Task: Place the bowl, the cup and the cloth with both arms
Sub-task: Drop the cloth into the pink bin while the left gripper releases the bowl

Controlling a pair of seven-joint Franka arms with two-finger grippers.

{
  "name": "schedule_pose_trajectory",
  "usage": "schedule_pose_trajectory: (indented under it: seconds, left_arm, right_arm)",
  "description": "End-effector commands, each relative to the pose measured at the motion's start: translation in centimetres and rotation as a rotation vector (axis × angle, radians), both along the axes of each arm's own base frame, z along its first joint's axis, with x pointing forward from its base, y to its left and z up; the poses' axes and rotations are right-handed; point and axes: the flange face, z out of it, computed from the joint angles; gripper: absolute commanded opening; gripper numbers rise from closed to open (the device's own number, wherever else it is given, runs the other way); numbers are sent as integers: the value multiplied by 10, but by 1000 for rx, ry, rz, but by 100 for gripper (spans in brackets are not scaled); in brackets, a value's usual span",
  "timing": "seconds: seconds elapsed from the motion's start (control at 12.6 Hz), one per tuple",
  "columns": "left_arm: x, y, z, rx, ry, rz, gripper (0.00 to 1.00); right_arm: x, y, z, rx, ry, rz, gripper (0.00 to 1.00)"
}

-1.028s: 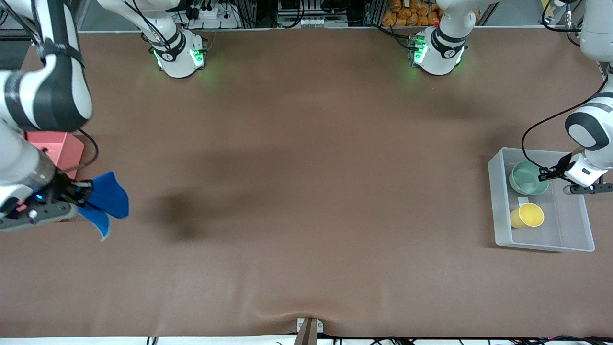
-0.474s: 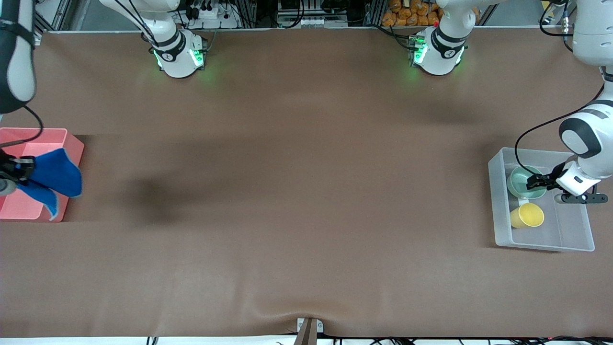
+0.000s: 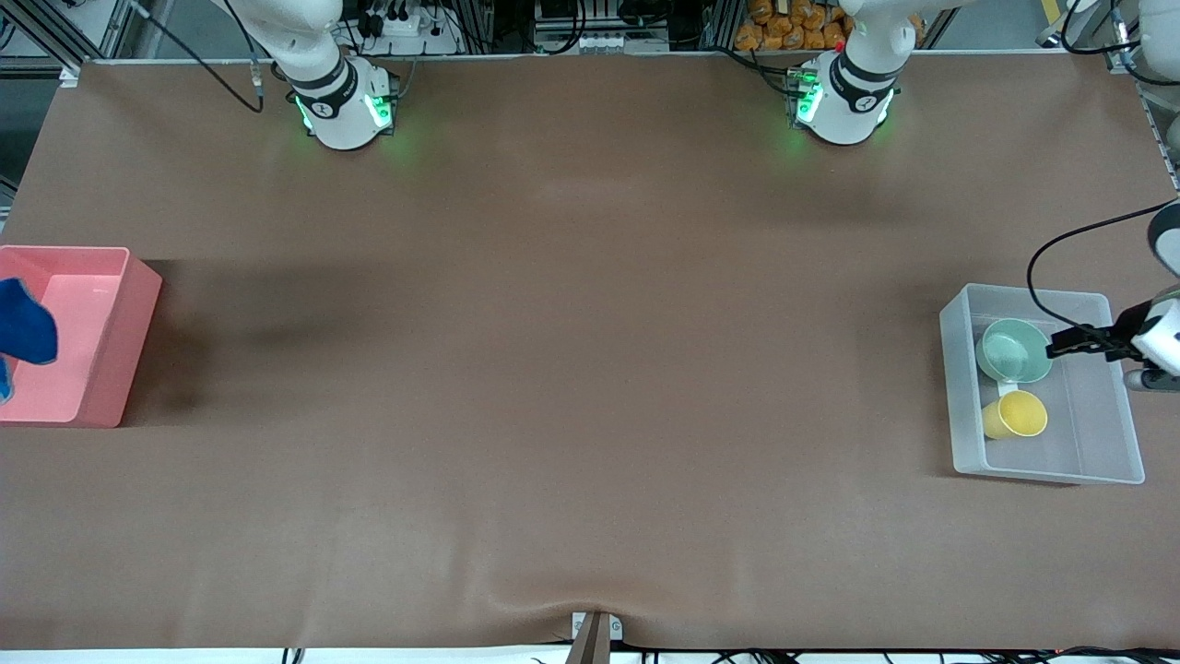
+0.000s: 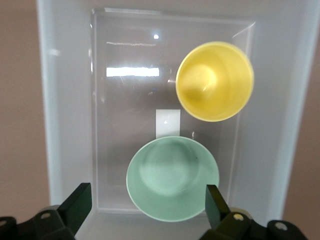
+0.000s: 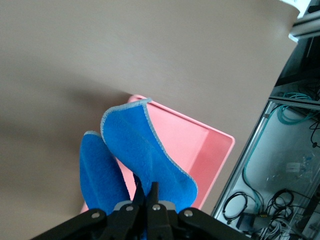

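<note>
Hanging from pinched right gripper [image 5: 148,192], cloth [image 5: 142,160] over pink bin [image 5: 200,145]

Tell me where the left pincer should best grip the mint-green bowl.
Probably on the rim of the mint-green bowl, coming from above: it stands upright in the clear bin, mouth open, and the open left pincer hangs over it.

A clear plastic bin [image 3: 959,387] sits on the brown counter [image 3: 572,369] at the left arm's end, directly beneath the left gripper. A small white label [image 4: 167,123] lies on its floor. A pink bin [image 3: 111,360] sits at the right arm's end, under the right gripper.
</note>
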Motion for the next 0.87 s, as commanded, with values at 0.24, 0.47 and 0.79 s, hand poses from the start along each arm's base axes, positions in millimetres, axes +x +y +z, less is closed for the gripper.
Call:
schedule_pose_trajectory:
  seconds: [0.24,0.47,0.79]
  left_arm:
    - [-2,-50,85,-13,-44,7,100]
    - [-6,-93,121,56,-10,79,100]
    - [-26,-136,181,27,-21,136,100]
  right_arm:
    - [-3,-55,-59,15,0,39,100]
    - [17,16,-26,45,29,25,100]
    - [21,162,45,140,30,-218,100]
